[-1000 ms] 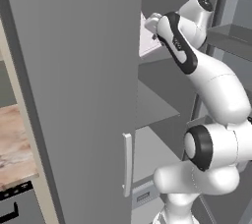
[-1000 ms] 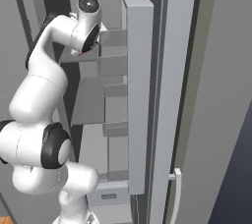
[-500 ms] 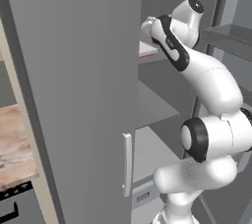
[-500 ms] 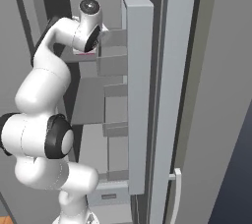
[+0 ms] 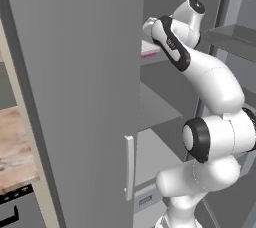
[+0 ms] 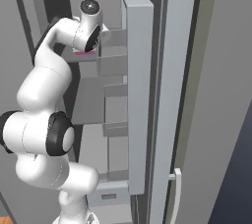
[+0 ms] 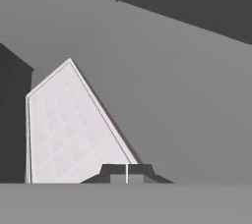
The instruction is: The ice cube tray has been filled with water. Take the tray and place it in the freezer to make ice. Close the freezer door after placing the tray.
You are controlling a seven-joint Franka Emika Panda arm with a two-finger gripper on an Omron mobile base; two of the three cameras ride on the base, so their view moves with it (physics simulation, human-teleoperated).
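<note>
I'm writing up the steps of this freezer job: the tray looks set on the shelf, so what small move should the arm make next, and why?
Probably open the end effector to let go of the tray. The ice cube tray lies flat on the grey shelf, and the end effector is shut on the tray's thin edge, still holding it. The freezer door stands open and can't swing shut with the arm inside.

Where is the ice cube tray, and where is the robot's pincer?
ice cube tray (image 7: 64,129): hand view, on its pale gridded top.
pincer (image 7: 127,174): hand view, where the two shut dark tips meet, on the tray's edge.
</note>
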